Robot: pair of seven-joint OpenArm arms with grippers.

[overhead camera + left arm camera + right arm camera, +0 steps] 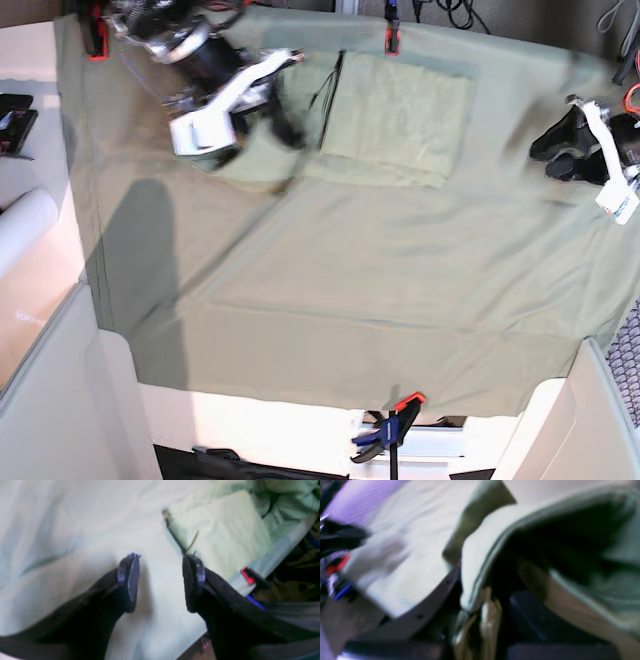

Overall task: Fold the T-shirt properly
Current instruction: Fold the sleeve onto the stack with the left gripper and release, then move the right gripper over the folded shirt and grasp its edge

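On my left wrist view, the left pincer [160, 580] hangs released over the cloth-covered counter [75, 530], T-shirt [220, 532] beyond. Right wrist: blur, shirt lifted. From base, right pincer [285, 128] seems clenched on it.

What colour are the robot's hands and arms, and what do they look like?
The left hand has two dark, flat, paddle-shaped fingers on black bases. From the base view, both arms are black with white plates, like the right hand, with dark cables running off its arm.

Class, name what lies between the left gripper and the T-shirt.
Only bare table cloth separates the left gripper from the T-shirt, seen in the base view.
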